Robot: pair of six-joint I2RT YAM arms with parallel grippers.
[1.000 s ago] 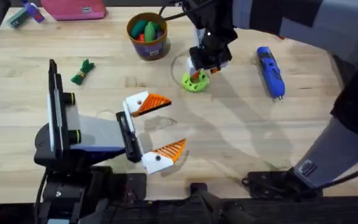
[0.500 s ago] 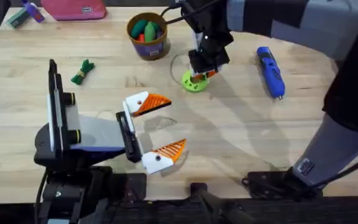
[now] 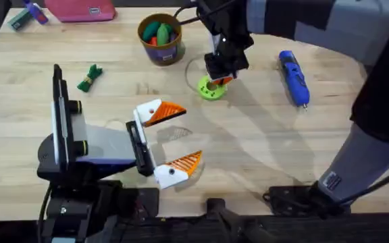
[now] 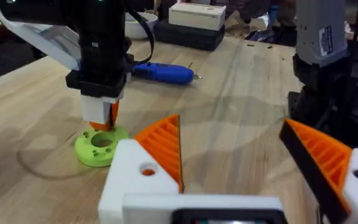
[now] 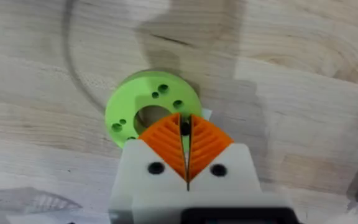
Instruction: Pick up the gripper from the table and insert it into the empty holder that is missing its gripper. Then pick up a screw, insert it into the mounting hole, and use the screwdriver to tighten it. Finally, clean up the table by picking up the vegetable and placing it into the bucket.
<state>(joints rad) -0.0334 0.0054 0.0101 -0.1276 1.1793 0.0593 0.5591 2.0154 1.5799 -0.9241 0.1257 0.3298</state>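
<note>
"Why are our right fingers (image 5: pixel 210 140) down on the green ring (image 5: pixel 126 112)?"

"We think to lift a screw (image 5: pixel 184 127). They're pinched nearly shut on a tiny dark bit."

"And our left fingers (image 3: pixel 167 111)?"

"Wide open, holding nothing, well above the table (image 3: pixel 262 155). Our blue, pen-shaped screwdriver (image 3: pixel 294 77) lies near the ring."

The worktop (image 3: pixel 262 148) is pale wood with visible grain and a matt finish. The green ring (image 5: pixel 151 111) looks like smooth matt plastic, the screwdriver (image 3: pixel 294 77) glossy blue plastic, and the right hand (image 5: pixel 187 134) carries ribbed orange pads (image 5: pixel 166 140) on smooth white plastic
</note>
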